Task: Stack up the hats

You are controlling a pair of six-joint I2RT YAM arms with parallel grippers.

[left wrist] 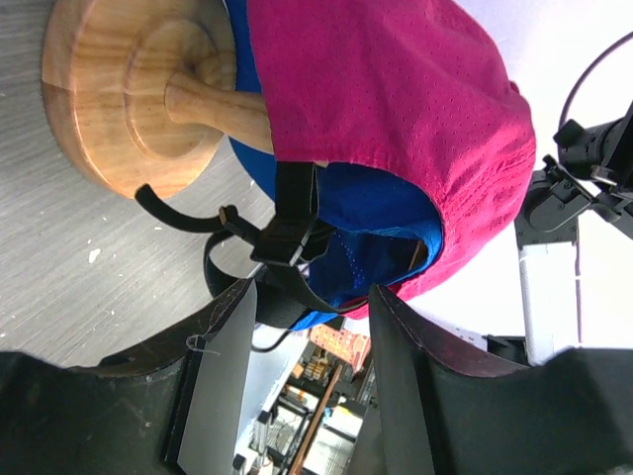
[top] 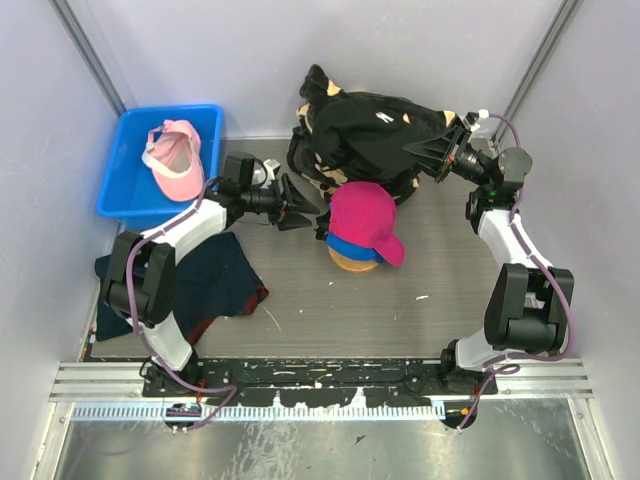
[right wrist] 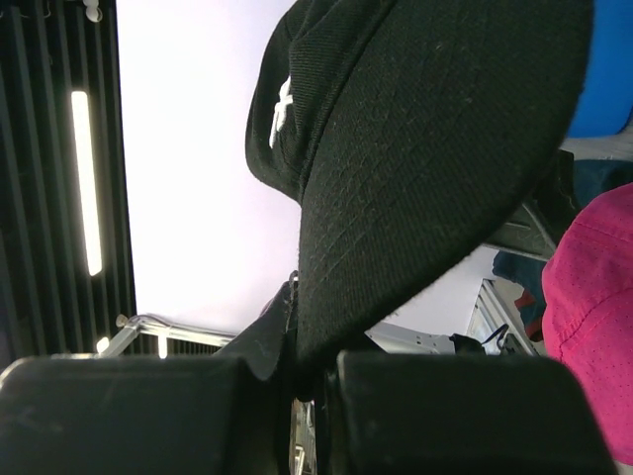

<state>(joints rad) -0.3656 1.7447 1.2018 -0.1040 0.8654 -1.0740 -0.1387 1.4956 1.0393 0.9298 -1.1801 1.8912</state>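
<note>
A magenta hat [top: 366,218] sits on top of a royal blue hat [top: 346,249] on a wooden stand [top: 355,264] mid-table. My left gripper [top: 305,215] is open at their back, its fingers [left wrist: 223,366] on either side of the blue hat's [left wrist: 368,218] black strap [left wrist: 287,239], under the magenta hat [left wrist: 396,119]. My right gripper [top: 437,152] is shut on the brim of the black hat [top: 375,125], holding it in the air behind the stand. In the right wrist view the black hat [right wrist: 425,148] shows its white logo [right wrist: 282,109]. A light pink hat [top: 175,150] lies in the blue bin.
The blue bin [top: 125,175] stands at the back left. A black plush bundle with tan marks [top: 318,150] lies at the back, under and behind the held hat. A flat dark navy cloth [top: 215,280] lies at the front left beside my left arm.
</note>
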